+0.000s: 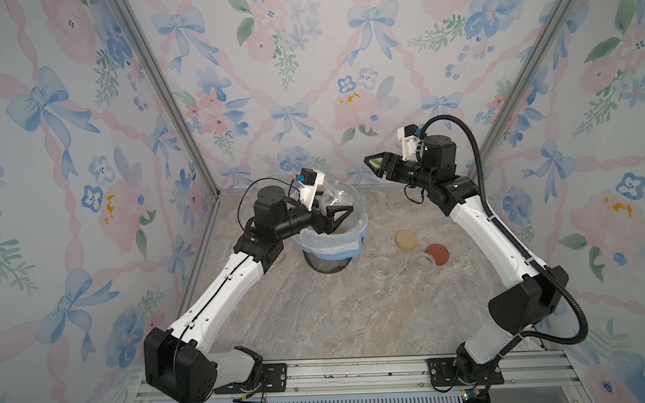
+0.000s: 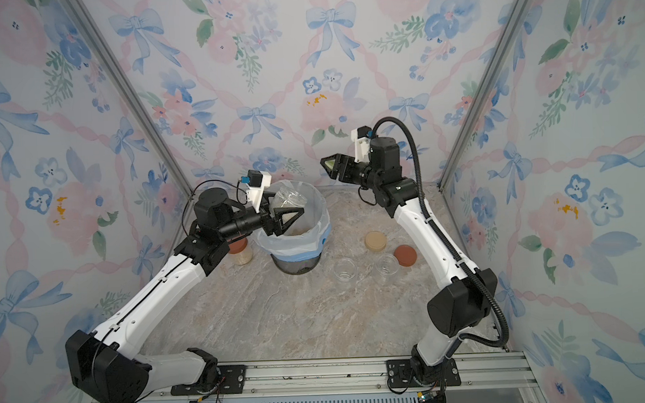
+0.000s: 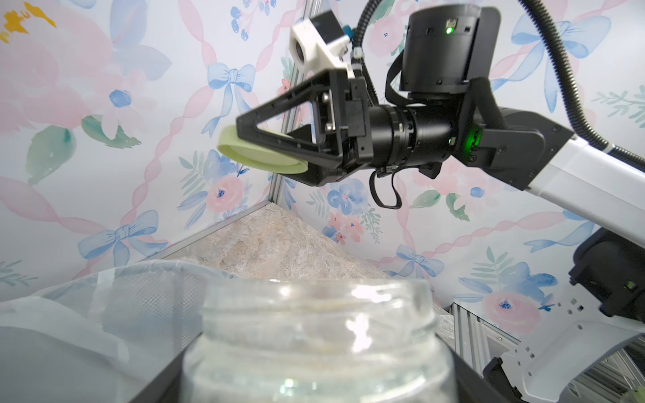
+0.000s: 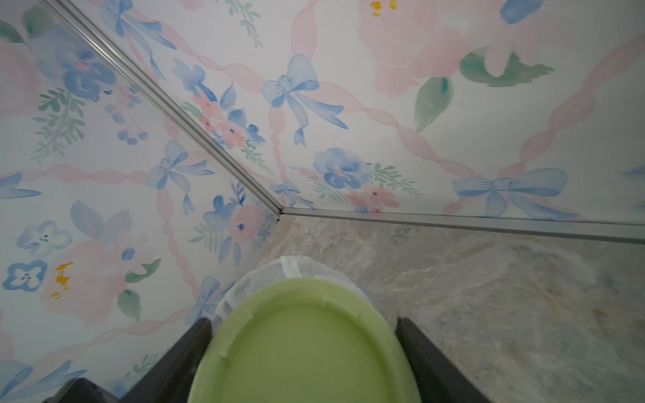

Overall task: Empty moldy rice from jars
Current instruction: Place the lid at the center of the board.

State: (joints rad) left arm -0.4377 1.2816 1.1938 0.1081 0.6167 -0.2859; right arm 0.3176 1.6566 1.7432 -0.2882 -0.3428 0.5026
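Observation:
My left gripper (image 1: 341, 213) is shut on a clear lidless jar (image 1: 335, 198), held tilted over the lined bin (image 1: 354, 247). In the left wrist view this jar (image 3: 314, 331) fills the space between the fingers, and its contents look cloudy. A tan patch of moldy rice (image 2: 300, 231) lies inside the liner. My right gripper (image 1: 375, 163) hangs high near the back wall, shut on a pale green lid (image 4: 307, 349). Two empty jars (image 1: 382, 268) (image 1: 423, 264) stand open on the table. A rust-lidded jar (image 2: 239, 251) holding rice stands by the left arm.
A beige lid (image 1: 406, 240) and a rust-red lid (image 1: 437, 253) lie behind the empty jars, under the right forearm. The patterned walls close in the back and both sides. The marble tabletop (image 1: 336, 320) stretches toward the front rail.

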